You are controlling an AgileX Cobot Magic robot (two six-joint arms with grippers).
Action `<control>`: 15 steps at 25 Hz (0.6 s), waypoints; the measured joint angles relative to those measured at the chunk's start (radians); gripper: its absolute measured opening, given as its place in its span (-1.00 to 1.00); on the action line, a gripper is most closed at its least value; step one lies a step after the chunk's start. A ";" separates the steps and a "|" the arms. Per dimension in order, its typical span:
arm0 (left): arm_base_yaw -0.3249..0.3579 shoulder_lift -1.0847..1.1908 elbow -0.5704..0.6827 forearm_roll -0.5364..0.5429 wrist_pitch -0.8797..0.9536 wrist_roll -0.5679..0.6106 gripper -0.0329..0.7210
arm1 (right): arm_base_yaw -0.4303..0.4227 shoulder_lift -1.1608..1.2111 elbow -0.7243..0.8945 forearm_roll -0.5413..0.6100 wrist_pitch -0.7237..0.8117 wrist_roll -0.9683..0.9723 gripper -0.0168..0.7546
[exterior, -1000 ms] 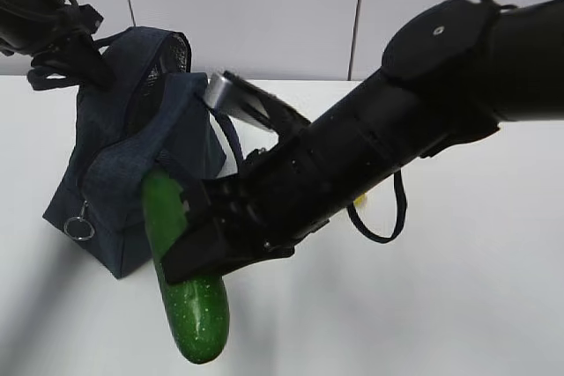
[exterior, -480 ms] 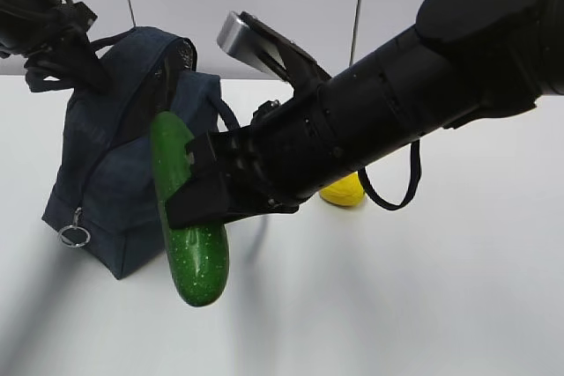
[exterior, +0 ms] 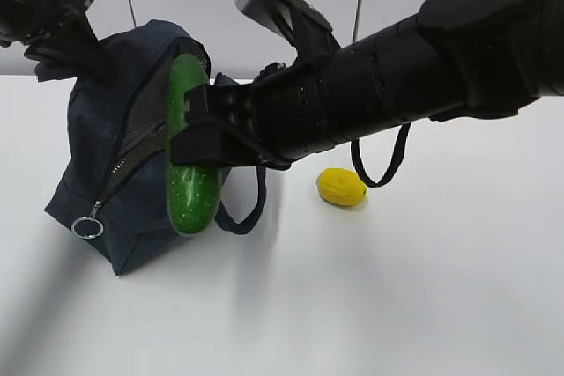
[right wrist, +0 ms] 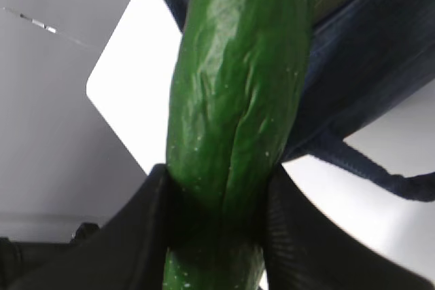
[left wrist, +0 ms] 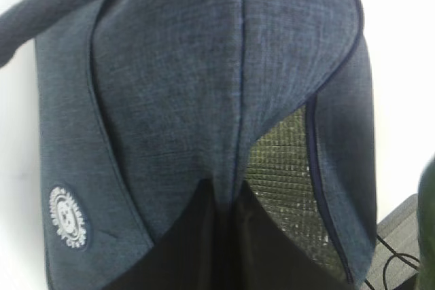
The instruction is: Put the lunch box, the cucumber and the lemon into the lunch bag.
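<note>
The dark navy boxy fabric lunch bag (exterior: 132, 156) stands on the white table (exterior: 423, 288) at the left of the exterior view, its top open and its quilted silvery lining (left wrist: 285, 188) showing inside the flap; a metal ring pull (exterior: 86, 228) hangs low on its near corner, and one loop handle (exterior: 242, 209) droops to the table at its right side. The left gripper (exterior: 66, 37) is clenched on the fabric at the bag's upper rear edge and holds it up; in the left wrist view the two black fingers (left wrist: 197, 236) sit closed together on a pinched fold of the cloth, beside a small round white badge (left wrist: 68, 216) on the bag's side.

The right gripper (exterior: 198, 143) grasps the smooth dark green elongated cucumber (exterior: 189, 147) around its middle; the right wrist view shows black fingers (right wrist: 136, 236) pressed against both sides of it. The cucumber stands nearly upright in front of the bag's open face, its upper end level with the bag's top and its lower end above the table; whether its tip is already past the opening cannot be told.

The small yellow oval lemon (exterior: 341, 187) lies on the table to the right of the bag, well apart from it, beneath the right arm (exterior: 423, 77); a black cable loop (exterior: 379, 165) hangs from that arm just beside it.
</note>
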 joint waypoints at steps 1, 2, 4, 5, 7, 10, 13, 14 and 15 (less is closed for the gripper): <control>-0.014 0.000 0.000 0.000 0.000 0.000 -0.92 | 0.000 0.000 0.000 0.010 -0.022 0.000 -0.29; -0.027 -0.002 0.000 -0.002 0.000 0.000 -0.92 | 0.000 0.002 0.000 0.018 -0.038 -0.002 -0.29; -0.055 -0.002 0.000 -0.004 0.000 0.000 -0.92 | 0.000 0.018 -0.011 0.034 -0.060 -0.004 -0.29; -0.068 -0.004 0.000 -0.006 0.000 0.000 -0.92 | 0.000 0.032 -0.017 0.044 -0.068 -0.006 -0.29; -0.082 -0.006 0.000 -0.008 0.000 -0.002 -0.92 | 0.000 0.060 -0.039 0.076 -0.091 -0.008 -0.29; -0.087 -0.006 0.000 -0.012 0.000 -0.007 -0.92 | 0.000 0.104 -0.060 0.132 -0.123 -0.014 -0.29; -0.087 -0.006 0.000 -0.012 0.000 -0.010 -0.92 | 0.000 0.143 -0.065 0.197 -0.147 -0.016 -0.29; -0.087 -0.006 0.000 -0.013 0.000 -0.010 -0.92 | 0.000 0.156 -0.065 0.220 -0.151 -0.020 -0.29; -0.087 -0.006 0.000 -0.017 0.000 -0.010 -0.92 | 0.000 0.170 -0.065 0.239 -0.156 -0.023 -0.29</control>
